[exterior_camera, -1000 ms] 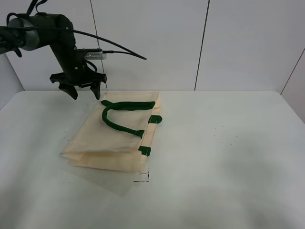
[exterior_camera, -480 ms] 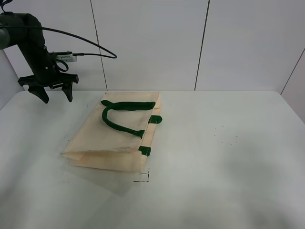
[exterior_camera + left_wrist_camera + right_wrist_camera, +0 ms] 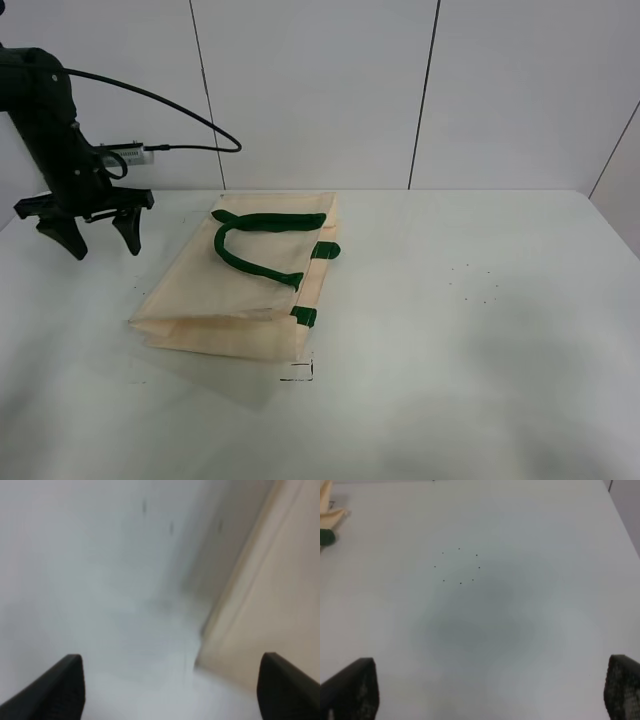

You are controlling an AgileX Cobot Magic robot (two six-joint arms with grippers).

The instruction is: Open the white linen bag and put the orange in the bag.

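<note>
white linen bag (image 3: 245, 280): lying flat on table (image 3: 480, 330), left of centre, green handles (image 3: 255, 240) toward far edge | orange: not visible | left gripper (image 3: 92, 232): fingers spread, empty, above table near far-left corner, apart from bag | right gripper (image 3: 490, 690): fingers spread, empty, over bare table

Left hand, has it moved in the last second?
Yes. The left hand went from above the white linen bag's far corner leftward and down, away from the bag, open.
</note>
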